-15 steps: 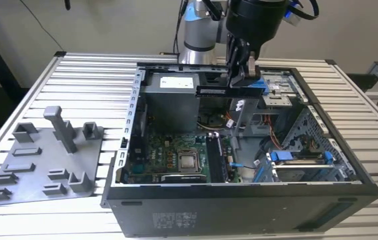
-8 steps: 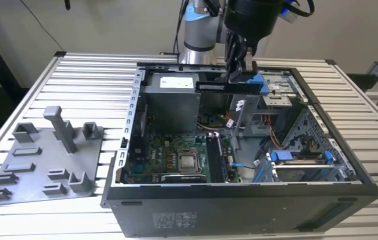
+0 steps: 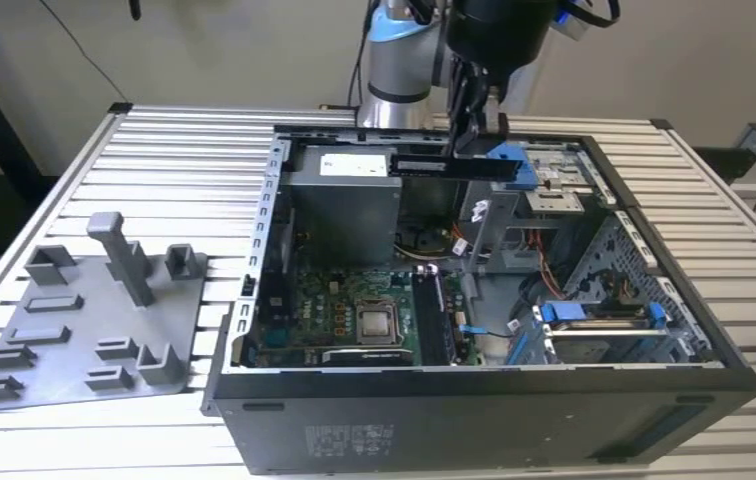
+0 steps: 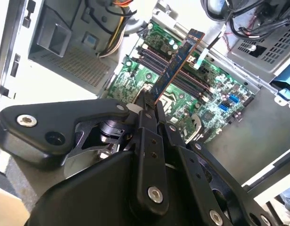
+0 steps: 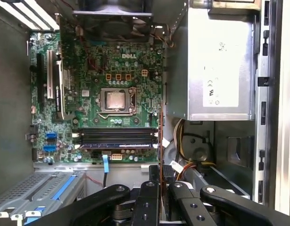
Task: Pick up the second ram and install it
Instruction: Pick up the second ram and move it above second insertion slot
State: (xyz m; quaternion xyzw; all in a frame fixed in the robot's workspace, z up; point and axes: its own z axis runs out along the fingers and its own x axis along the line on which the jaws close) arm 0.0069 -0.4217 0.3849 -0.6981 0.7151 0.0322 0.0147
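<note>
Tool (image 4: 147, 103) pinching second ram (image 4: 175, 66); stick held in air above open computer case (image 3: 485, 420), clear of motherboard (image 5: 111, 94). Grey tray (image 3: 85, 310) with upright posts on surface (image 3: 178, 150), exterior view's left.

Black hand (image 4: 149, 106), silver screws (image 4: 155, 193), grey-blue arm (image 3: 396, 60)

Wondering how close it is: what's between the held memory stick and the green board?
Only open air. In the second wrist view the second ram, clamped in the gripper, hangs clear above the motherboard.
</note>
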